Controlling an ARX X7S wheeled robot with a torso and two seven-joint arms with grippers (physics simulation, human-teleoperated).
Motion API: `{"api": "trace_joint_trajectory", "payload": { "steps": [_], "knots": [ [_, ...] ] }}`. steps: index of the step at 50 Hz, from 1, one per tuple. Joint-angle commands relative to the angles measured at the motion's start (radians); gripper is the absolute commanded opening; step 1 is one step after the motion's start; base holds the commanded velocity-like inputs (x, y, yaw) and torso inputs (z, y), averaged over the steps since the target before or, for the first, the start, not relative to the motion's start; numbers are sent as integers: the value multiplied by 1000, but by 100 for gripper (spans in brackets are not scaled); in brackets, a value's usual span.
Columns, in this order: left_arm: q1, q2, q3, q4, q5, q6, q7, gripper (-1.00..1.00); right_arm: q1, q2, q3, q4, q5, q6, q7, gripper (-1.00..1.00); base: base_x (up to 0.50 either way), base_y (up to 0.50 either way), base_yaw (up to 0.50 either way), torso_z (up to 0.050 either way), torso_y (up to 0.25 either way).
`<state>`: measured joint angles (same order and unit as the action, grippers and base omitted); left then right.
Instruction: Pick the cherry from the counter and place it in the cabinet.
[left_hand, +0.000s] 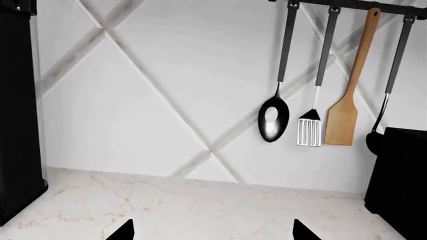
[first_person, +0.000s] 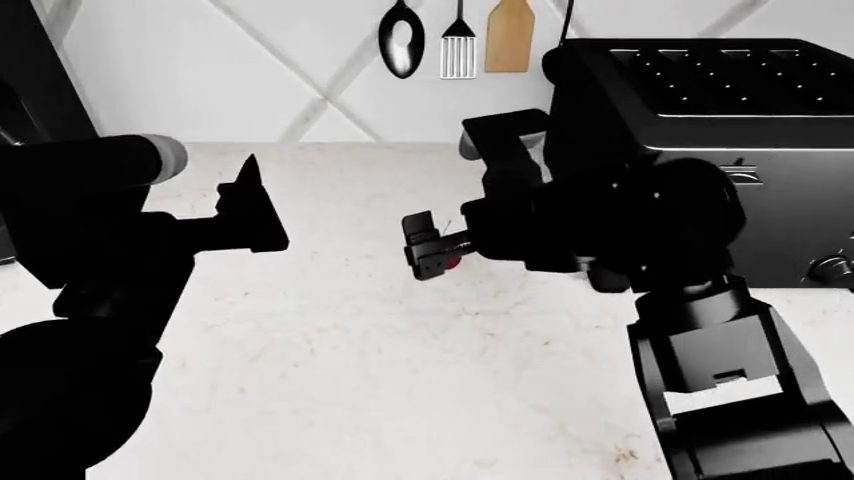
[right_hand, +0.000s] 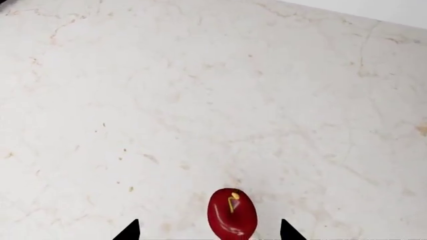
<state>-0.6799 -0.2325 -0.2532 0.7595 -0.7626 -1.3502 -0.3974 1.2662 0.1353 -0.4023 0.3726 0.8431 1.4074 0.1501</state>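
The small glossy red cherry (right_hand: 233, 213) lay on the white veined stone counter (right_hand: 200, 100), its long axis running away from the right gripper (right_hand: 208, 231), whose black fingertips (right_hand: 128, 231) stood apart either side of it. The left gripper (left_hand: 212, 231) hovered open, empty.

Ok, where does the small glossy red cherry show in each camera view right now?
Head view: small glossy red cherry mid-frame, partly hidden by the right gripper.
Right wrist view: cherry between the jaws.
Left wrist view: not in it.
Shared landmark: white veined stone counter.
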Motion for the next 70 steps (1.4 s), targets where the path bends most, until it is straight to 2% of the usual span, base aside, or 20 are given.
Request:
{"api": "trace_joint_trajectory", "payload": {
  "steps": [1,5,15,37,56,70],
  "knots": [
    [-74,1,-11,-28,-31,-53,-26,100,17,1,-23,35,-1,-16,-13,100,0,0,0,0,0],
    [-84,0,-9,-34,-35,-56,-31,100,-3,14,2,-34,10,-22,24,100,0,0,0,0,0],
    [-84,-4,-7,-37,-44,-52,-39,100,-4,18,2,-43,20,-26,33,100,0,0,0,0,0],
    [-85,-11,-6,-40,-70,-48,-58,100,70,-24,-106,216,-69,-165,-53,100,0,0,0,0,0],
    [-80,-19,-1,-44,-87,-36,-72,100,42,-15,-217,176,-63,-157,-142,100,0,0,0,0,0],
    [-82,-25,8,-54,-95,-25,-80,100,82,-51,-250,334,-104,-222,-168,100,0,0,0,0,0]
  ]
}}
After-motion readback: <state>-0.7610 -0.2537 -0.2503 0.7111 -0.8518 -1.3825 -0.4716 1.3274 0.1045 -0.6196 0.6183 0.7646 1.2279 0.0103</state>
